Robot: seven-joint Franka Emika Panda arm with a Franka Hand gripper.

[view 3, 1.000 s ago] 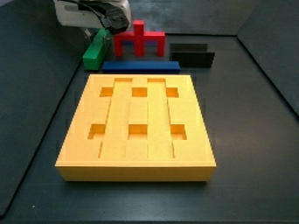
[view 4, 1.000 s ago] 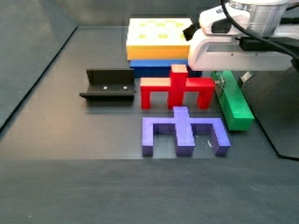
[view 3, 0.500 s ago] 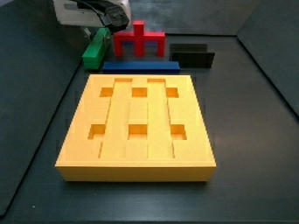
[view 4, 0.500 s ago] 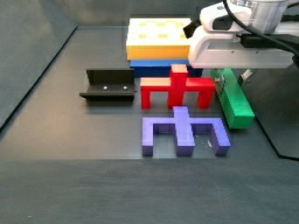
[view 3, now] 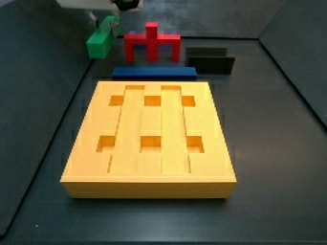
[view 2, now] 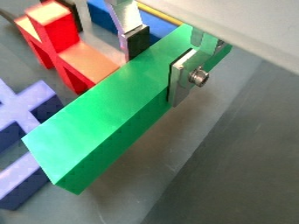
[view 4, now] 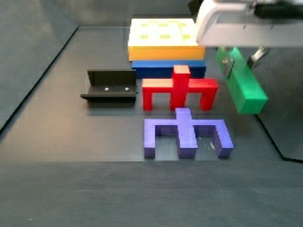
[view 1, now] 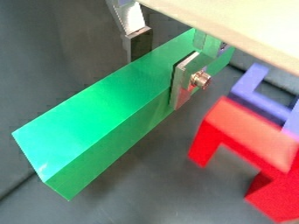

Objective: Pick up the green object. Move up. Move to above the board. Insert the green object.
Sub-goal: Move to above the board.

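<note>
The green object [view 1: 105, 118] is clamped between the silver fingers [view 2: 184, 73] of the gripper [view 1: 158, 57] and is held clear of the floor, beside the red block [view 4: 180, 89] and beyond the far end of the board [view 3: 151, 140].

Green object [view 1: 100, 118] looks like solid matt plastic, smooth faces w/ a soft sheen, clamped near its middle by the gripper [view 2: 158, 54], raised off the floor beside the red block [view 4: 180, 89]; gripper's fingers [view 1: 187, 75] are flat brushed-silver metal w/ dark rubbery pads & a shiny screw head. Board [view 3: 149, 139], red block & purple piece [view 4: 186, 134] are all same smooth matt plastic look. Floor [view 4: 71, 177] is dark, smooth, faintly reflective; fixture [view 4: 109, 86] matt black.
</note>
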